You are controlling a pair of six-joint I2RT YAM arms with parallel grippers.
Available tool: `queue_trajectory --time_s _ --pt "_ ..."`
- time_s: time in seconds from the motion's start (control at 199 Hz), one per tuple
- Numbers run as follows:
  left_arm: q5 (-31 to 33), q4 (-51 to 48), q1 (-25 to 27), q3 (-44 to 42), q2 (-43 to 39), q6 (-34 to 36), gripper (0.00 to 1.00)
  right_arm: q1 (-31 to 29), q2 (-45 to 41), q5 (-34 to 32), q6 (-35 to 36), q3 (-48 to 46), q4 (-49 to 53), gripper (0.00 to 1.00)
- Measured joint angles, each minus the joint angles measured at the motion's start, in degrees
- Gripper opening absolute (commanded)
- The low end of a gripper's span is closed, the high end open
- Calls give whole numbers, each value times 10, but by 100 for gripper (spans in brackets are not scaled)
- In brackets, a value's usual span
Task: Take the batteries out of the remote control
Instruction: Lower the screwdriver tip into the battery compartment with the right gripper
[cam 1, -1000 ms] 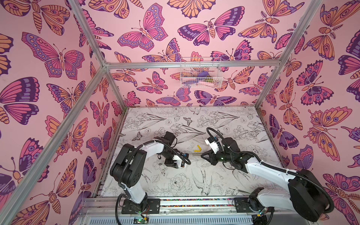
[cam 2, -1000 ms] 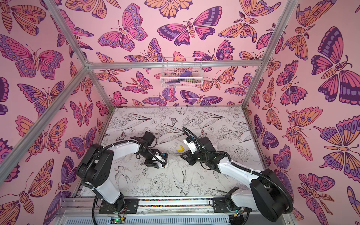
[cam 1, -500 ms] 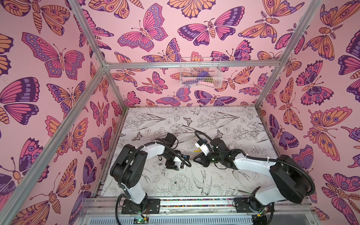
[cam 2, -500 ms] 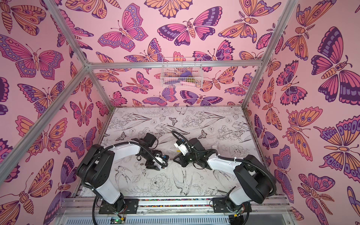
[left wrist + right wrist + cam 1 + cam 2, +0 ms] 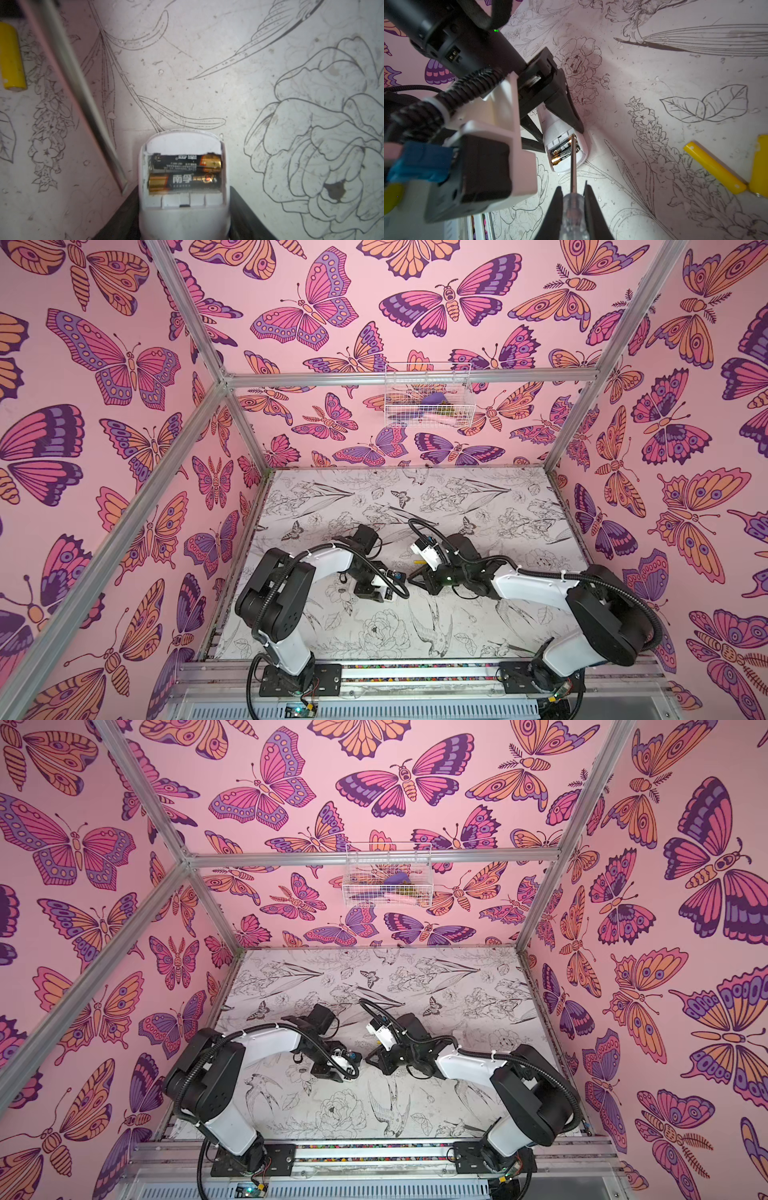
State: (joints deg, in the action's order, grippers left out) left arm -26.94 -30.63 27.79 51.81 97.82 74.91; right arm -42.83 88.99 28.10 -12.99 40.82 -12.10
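step: levering the black batteries out of the remote control, by my read.
batteries: two black ones sit side by side in the open battery bay, gold ends facing opposite ways. Two yellow batteries are already out, lying close together on the surface, off to one side of the remote.
left gripper: fingers pinching the remote by its long sides, bay facing the wrist camera.
right gripper: fingers pressed onto the clear handle of the screwdriver, shaft aimed at the remote.
tip: left wrist view puts it just beside the remote's outer side wall, not in the bay. Right wrist view overlaps it with the cells. Touching or not, cannot tell.
do it well: lift the tip over the wall, seat it under one end of the nearer cell, lever up gently. Hold the remote firm so it doesn't twist.
risk: tip may skid off the round cell. A freed cell may pop out and roll. Too much force could push the remote out of the pinch.
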Motion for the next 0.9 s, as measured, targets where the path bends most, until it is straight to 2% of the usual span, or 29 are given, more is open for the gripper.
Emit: queue_trajectory --time_s 0.9 --pt "2 1 3 0 -1 -2 48 -27 29 -40 11 4 -18 0"
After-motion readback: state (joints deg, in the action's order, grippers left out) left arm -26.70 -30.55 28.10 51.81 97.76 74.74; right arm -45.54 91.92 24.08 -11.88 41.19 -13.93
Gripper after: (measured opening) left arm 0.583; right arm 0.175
